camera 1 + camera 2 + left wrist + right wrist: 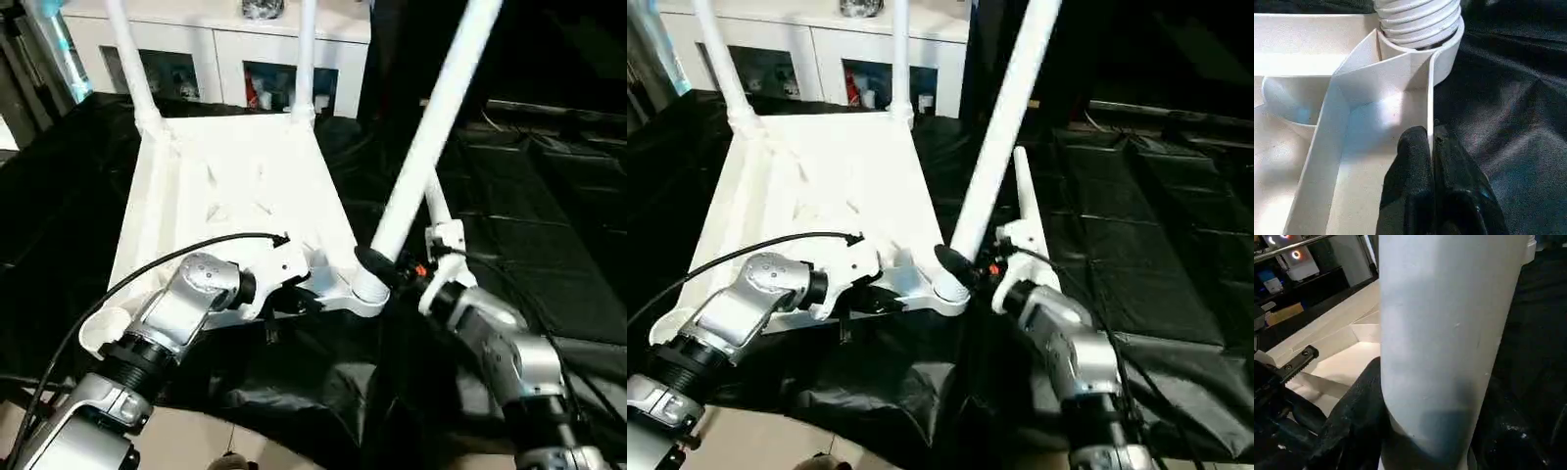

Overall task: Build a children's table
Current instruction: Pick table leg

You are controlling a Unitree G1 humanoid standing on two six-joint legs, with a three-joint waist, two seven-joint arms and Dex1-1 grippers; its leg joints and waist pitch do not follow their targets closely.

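Indoor robot test space, lab-like rather than a lived-in home. Work surface draped in black sheeting (549, 245), creased and laid loosely, well beyond both grippers. A white cabinet (225, 44) with glass-fronted compartments is seen against the far wall, past the left gripper (1431, 147); small coloured items are kept behind the glass, too small to be identified. In the right wrist view, equipment with small glowing indicator lights (1290, 254) is noted on dark shelving, far beyond the right gripper (392, 269). Exposed black cable (147, 264) is routed along the silver forearm. Pale floor (216, 441) is visible beneath the sheeting's edge.
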